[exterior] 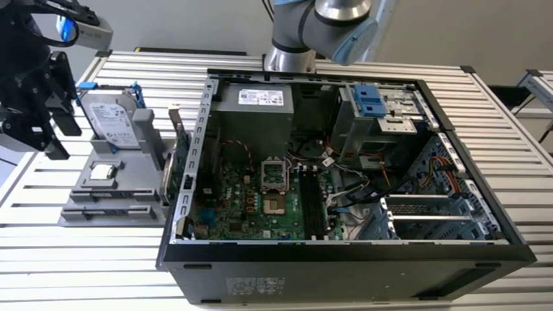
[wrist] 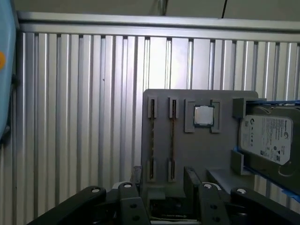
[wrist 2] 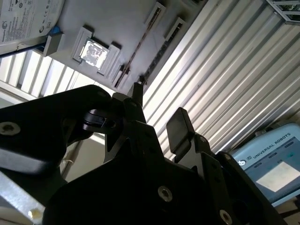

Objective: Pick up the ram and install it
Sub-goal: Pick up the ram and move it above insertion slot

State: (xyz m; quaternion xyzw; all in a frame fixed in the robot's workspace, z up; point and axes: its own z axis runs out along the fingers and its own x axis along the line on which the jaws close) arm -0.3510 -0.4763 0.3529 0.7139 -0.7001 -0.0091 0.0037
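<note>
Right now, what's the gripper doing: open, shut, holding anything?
Gripper: open, fingers apart, holding nothing.

The thin ram (wrist: 173,136) stands on edge in the gray holder (wrist: 201,150).

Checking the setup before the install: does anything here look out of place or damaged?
Nothing stands out. The ram stands on edge in its slot on the gray holder, the processor lies flat in its recess, the hard drive rests in its cradle, and the computer case lies open, no damage visible.
</note>
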